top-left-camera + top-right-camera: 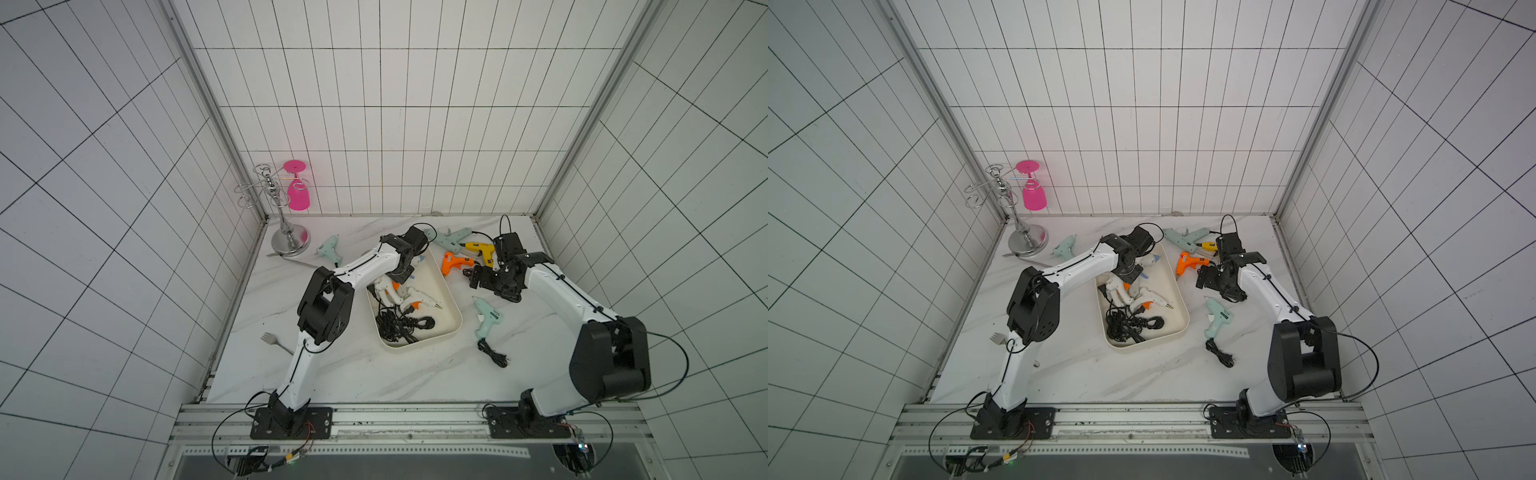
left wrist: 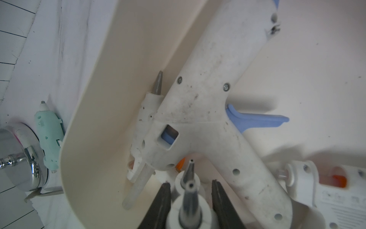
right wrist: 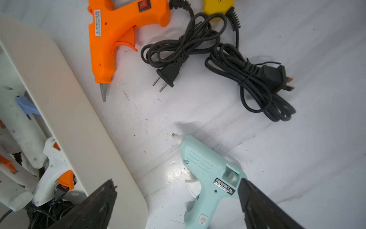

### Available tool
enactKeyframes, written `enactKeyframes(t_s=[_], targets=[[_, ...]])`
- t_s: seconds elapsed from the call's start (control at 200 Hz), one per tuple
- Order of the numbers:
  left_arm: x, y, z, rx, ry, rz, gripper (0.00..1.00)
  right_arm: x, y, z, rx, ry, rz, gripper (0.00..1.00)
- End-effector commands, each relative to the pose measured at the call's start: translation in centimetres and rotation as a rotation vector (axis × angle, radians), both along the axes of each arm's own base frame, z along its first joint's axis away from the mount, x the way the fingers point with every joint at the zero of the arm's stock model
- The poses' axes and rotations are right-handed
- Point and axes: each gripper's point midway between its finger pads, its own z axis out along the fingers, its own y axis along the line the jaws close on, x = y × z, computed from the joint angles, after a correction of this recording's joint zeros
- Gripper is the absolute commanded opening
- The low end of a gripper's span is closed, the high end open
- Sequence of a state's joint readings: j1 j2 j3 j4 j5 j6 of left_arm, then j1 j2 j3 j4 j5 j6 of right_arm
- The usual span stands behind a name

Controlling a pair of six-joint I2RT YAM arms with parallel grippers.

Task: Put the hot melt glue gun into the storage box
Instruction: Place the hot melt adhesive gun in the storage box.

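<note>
Box (image 1: 452,305): white guns (image 1: 415,297) and cords (image 1: 399,324) fill the left and near parts, and the floor along the right wall is bare. The left arm (image 1: 365,262) overhangs the far left corner. Right of the box, a mint gun (image 1: 487,322) and its cord (image 1: 492,353) obstruct; an orange gun (image 1: 455,264) lies beyond. The table (image 1: 374,374) front is open.

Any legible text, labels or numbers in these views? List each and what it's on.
"HOT MELT GLUE GUN", beside a warning triangle: white sticker on the orange glue gun, right wrist view; tiny, best reading.
Black label on the mint glue gun: too blurred to read.
Print on a white glue gun in the storage box, left wrist view: too blurred.
Top views: nothing legible.
</note>
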State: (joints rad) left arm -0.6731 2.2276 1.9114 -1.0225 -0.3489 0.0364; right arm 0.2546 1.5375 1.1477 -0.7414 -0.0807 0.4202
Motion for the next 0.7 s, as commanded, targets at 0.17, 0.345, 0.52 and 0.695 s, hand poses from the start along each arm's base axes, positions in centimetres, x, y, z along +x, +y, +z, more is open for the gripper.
enactKeyframes(t_s=[0.17,0.345,0.52,0.695], targets=[[2.6,2.6,-1.1,0.135,-0.051,0.069,0.54,-0.5,-1.2,-2.2,-0.033,0.089,-0.034,0.99],[3.0,3.2,0.7,0.107,-0.091,0.104,0.8,0.8,-2.3,-1.6,-0.034,0.067,-0.072,0.99],[3.4,2.6,6.6,0.019,-0.207,0.098,0.98,3.4,-3.5,-0.1,-0.07,0.011,-0.085,0.99],[2.2,2.4,10.1,-0.127,-0.205,0.109,0.98,2.9,-3.7,-0.8,-0.067,0.086,-0.119,0.99]])
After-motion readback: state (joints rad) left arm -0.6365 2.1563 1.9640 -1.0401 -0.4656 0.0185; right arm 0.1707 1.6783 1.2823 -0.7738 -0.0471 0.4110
